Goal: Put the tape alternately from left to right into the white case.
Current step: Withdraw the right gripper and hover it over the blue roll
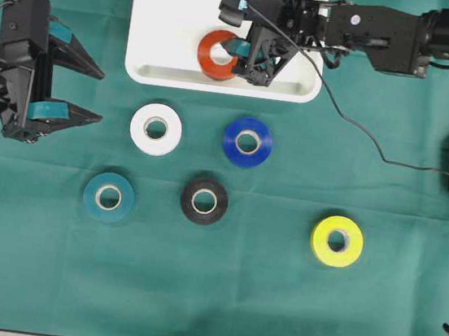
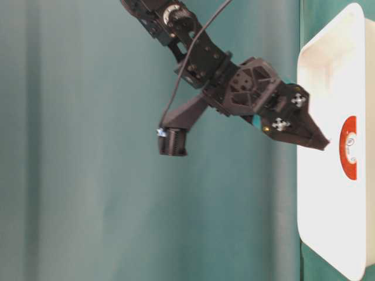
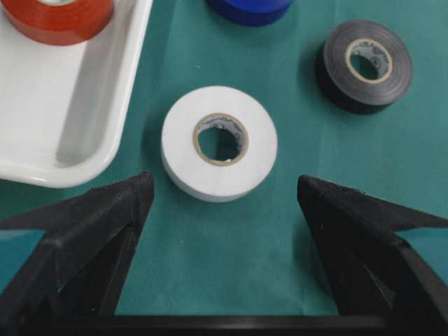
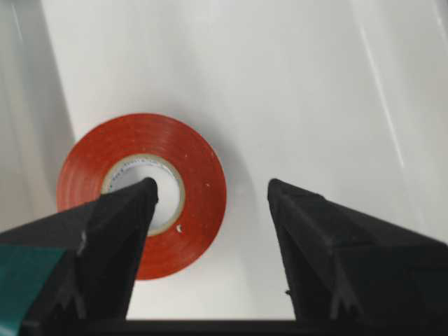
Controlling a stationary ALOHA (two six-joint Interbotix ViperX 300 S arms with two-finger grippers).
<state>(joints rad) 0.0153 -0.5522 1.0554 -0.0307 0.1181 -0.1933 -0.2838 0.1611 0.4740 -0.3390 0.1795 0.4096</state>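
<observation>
Right wrist: jaws wide over red-orange roll (image 4: 143, 192)

- Overhead exterior: straight down on the green cloth (image 1: 257, 303), wide. Takes in both arms, the white case (image 1: 173, 22) at top centre, loose rolls below it.
- Table-level exterior: low, side-on, frame rotated a quarter turn; case stands along the right edge, curtain behind. Mid-range.
- Left wrist: looks forward-down between the left gripper (image 3: 224, 192) fingers, close. White roll (image 3: 219, 142) centred, case corner top left.
- Right wrist: steep down between the right gripper (image 4: 210, 192) fingers, very close, case floor fills the frame.
- Shared: red-orange roll (image 1: 219, 54) inside the case shows in all four views.
</observation>
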